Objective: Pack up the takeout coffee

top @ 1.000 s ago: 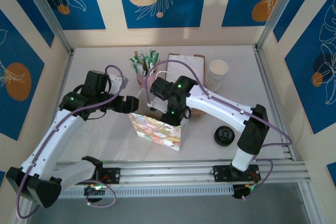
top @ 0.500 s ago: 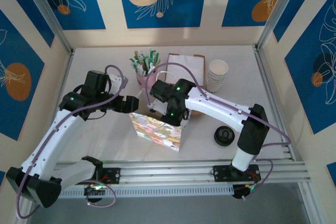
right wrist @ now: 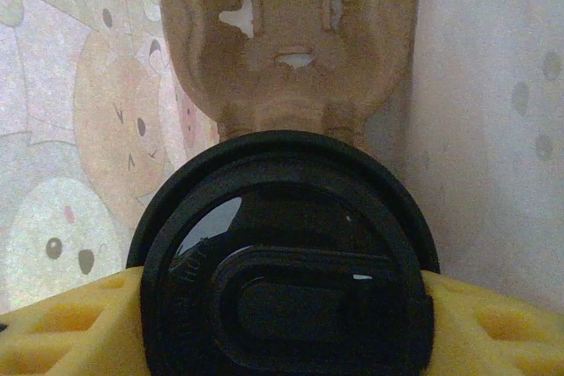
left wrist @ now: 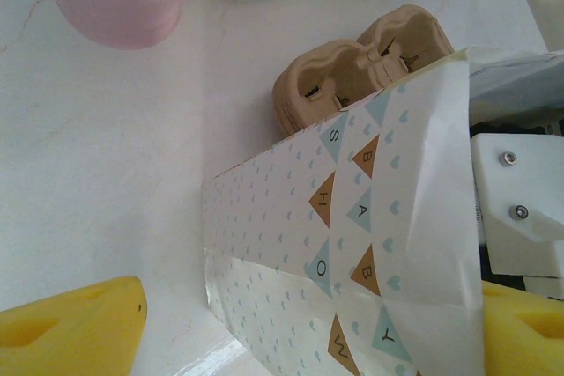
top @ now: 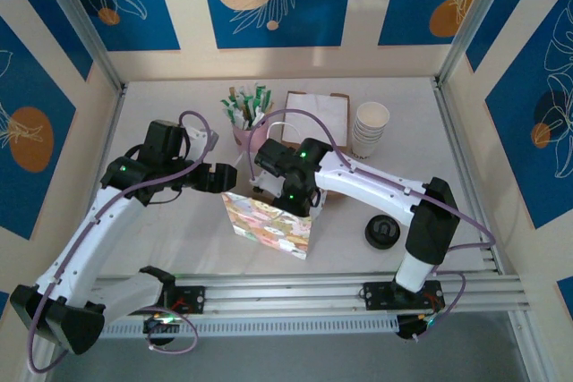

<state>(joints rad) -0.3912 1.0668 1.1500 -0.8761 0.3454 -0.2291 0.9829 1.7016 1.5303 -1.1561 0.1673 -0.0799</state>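
Currently, right gripper [right wrist: 282, 328]: clamped on the takeout coffee [right wrist: 286, 253] (black lid facing the wrist camera)
takeout coffee: between the yellow fingers [right wrist: 62, 323], cardboard carrier [right wrist: 286, 41] just beyond, patterned bag [left wrist: 370, 244] alongside
left gripper [left wrist: 295, 328]: jaws spread wide, bag's side between them

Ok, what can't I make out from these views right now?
- Right wrist: the takeout coffee hides its paper cup under its own black lid.
- Right wrist: the carrier holes nearest the cup, covered by that lid.
- Left wrist: the carrier's near side, behind the gift bag.
- Top external: the bag's opening, covered by the right arm.
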